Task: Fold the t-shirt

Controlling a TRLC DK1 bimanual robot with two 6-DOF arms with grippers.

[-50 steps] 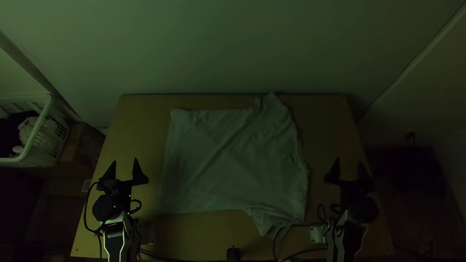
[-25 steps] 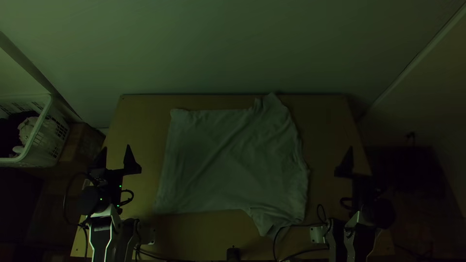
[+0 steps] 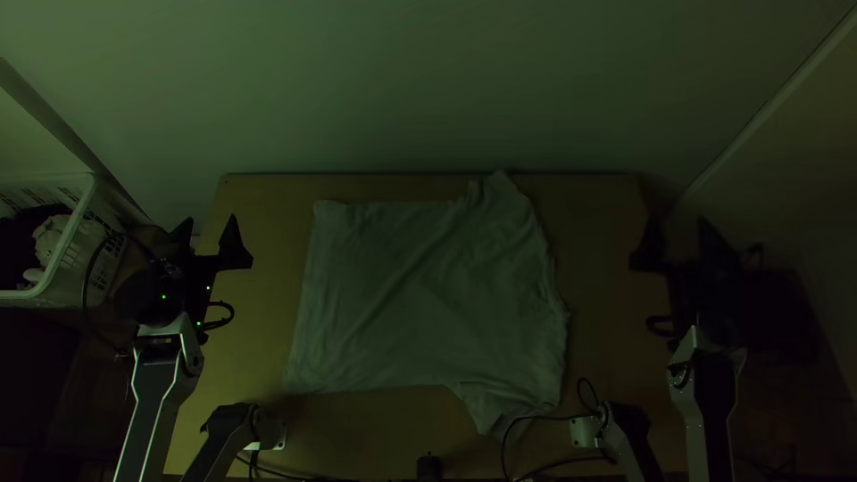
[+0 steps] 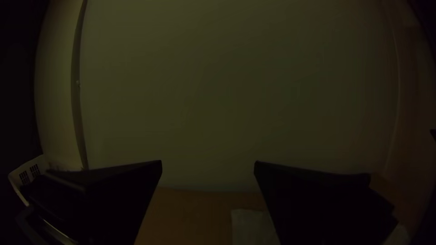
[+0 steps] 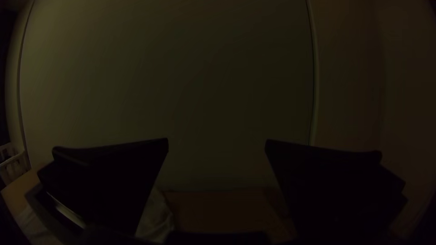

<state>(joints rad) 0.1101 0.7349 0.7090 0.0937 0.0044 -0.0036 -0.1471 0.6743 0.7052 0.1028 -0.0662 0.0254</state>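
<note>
A pale t-shirt (image 3: 420, 295) lies spread on the table in the top view, its hem toward the left and its sleeves toward the right. My left gripper (image 3: 207, 234) stands open beside the table's left edge, apart from the cloth. Off the right side of the shirt, my right gripper (image 3: 678, 234) is open too, with nothing between its fingers. In the left wrist view, the left gripper (image 4: 208, 165) has its fingers wide apart, with part of the shirt (image 4: 252, 227) beyond. The right gripper (image 5: 217, 144) is likewise spread in the right wrist view, near some cloth (image 5: 156, 218).
A white basket (image 3: 67, 259) holding dark and light cloth stands left of the table (image 3: 598, 268). Black cables lie along the table's near edge, one touching the shirt's lower sleeve. A small black object (image 3: 428, 468) sits at the near edge's middle. A wall rises behind the table.
Both arms have moved outward and up the picture, the left toward the basket side and the right past the table's right side. The shirt lies as before.
</note>
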